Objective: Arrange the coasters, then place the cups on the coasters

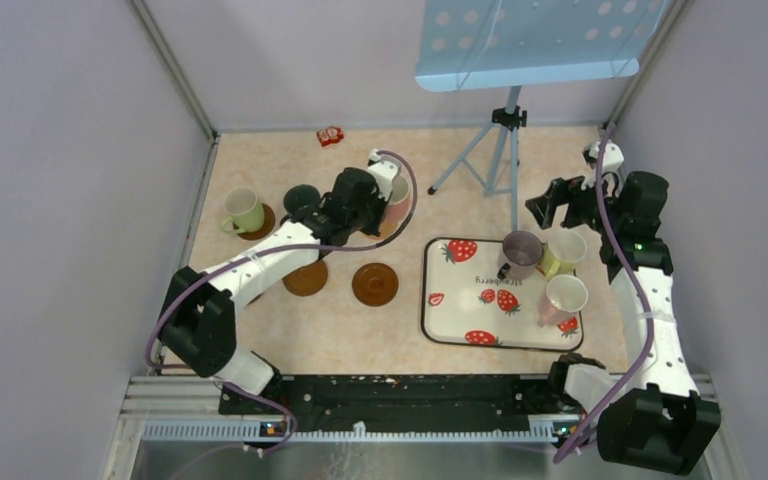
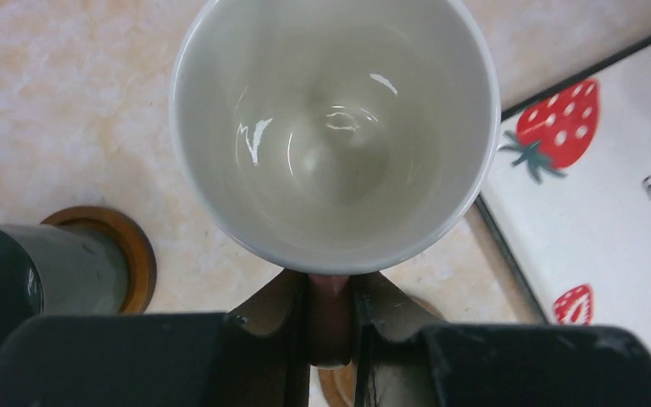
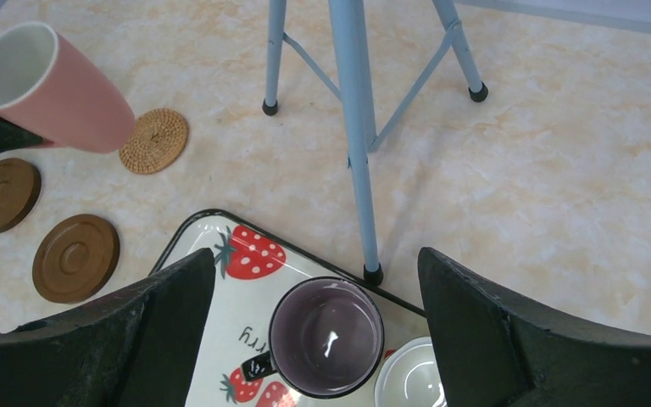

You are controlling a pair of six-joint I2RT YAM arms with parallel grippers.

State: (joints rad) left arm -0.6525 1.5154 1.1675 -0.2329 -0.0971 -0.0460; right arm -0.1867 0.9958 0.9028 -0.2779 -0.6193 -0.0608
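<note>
Pink cup (image 3: 68,97), pale glossy inside, poss. tapered

Pale grey walls (image 1: 60,150) enclose a marbled beige tabletop (image 1: 360,340) bearing a light-blue tripod stand (image 1: 508,118).

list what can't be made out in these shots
- Top view: the pink cup is mostly behind the left arm.
- Left wrist view: the dark green cup is cut off by the left edge.
- Right wrist view: a pale-inside cup is cut by the bottom edge; its outer colour is unseen.
</note>
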